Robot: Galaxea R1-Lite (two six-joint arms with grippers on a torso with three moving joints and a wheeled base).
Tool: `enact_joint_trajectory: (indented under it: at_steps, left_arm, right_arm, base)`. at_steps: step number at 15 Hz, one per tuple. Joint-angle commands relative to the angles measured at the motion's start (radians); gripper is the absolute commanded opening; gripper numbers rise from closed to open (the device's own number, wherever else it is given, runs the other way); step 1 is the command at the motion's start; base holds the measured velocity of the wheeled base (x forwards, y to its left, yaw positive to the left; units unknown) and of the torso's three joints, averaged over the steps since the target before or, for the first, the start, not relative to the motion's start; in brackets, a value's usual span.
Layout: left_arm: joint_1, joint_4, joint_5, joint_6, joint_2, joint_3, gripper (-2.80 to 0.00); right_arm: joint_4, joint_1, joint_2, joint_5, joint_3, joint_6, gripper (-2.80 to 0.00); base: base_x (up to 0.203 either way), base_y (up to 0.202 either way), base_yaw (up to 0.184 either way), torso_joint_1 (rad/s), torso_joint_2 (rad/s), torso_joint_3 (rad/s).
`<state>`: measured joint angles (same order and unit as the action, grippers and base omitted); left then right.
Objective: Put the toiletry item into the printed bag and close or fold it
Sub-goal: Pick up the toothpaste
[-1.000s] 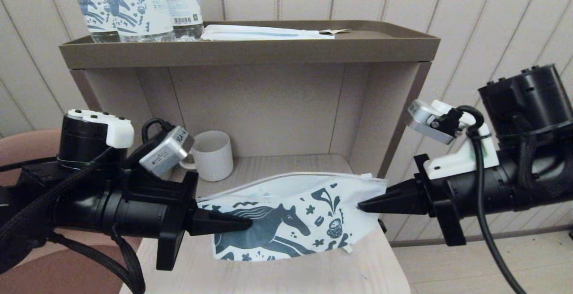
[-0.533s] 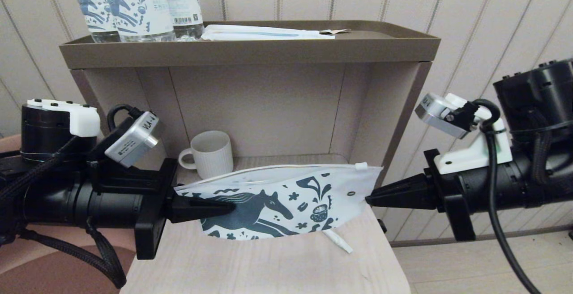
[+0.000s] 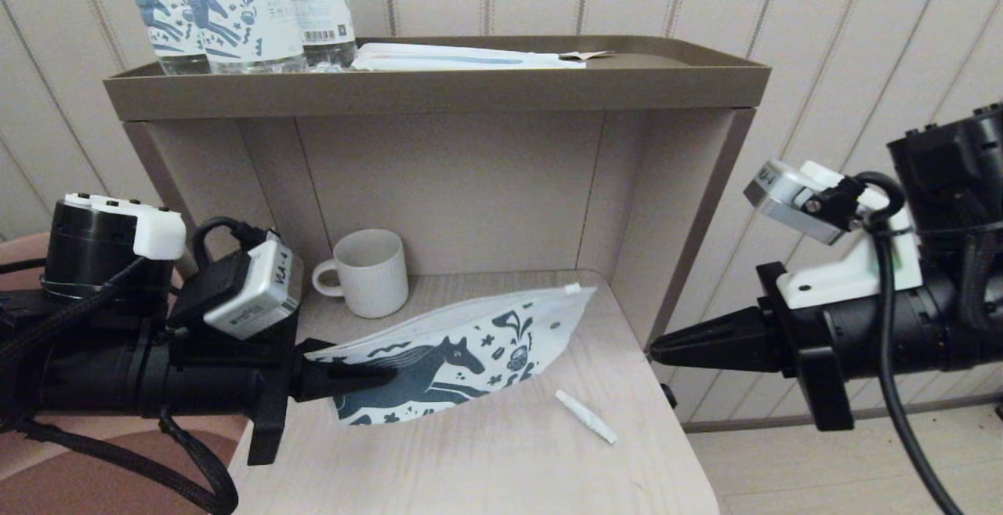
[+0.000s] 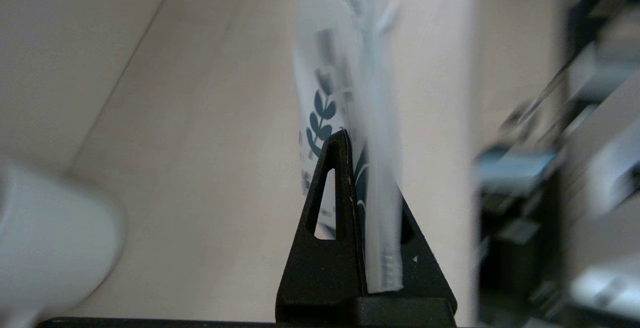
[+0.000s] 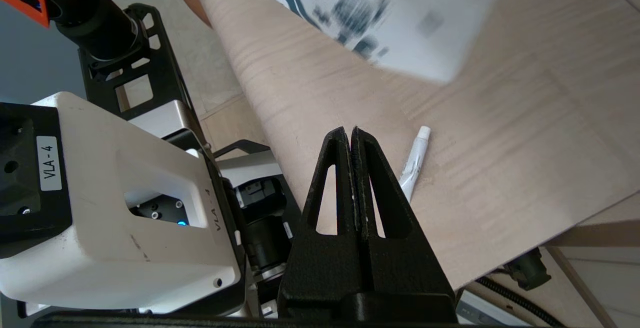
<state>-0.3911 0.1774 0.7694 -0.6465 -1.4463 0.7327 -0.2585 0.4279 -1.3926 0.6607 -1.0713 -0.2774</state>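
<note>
my left gripper (image 3: 384, 375) is clamped on the printed bag (image 3: 470, 350), which hangs out past its tips. my right gripper (image 3: 654, 353) is closed, empty; the toiletry item (image 3: 585, 416) lies just beyond its tips on the table (image 3: 501, 468).

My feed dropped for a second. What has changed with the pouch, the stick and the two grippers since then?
The right gripper let go of the white horse-printed zip pouch and stayed at the table's right edge, fingers shut on nothing. The left gripper, still clamped on the pouch, carried it leftward. The thin white wrapped stick now lies uncovered on the pale wooden tabletop. White ribbed mug unchanged.
</note>
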Motion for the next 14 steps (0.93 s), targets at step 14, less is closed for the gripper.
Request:
enact_joint_trajectory:
  at_steps: [14]
  left_arm:
    - [-0.048, -0.132, -0.318, -0.487, 0.158, -0.001, -2.80]
  right_arm:
    - [-0.002, -0.001, -0.035, -0.006, 0.005, -0.006, -2.80]
  base:
    - [0.000, 0.000, 0.000, 0.000, 0.00, 0.000]
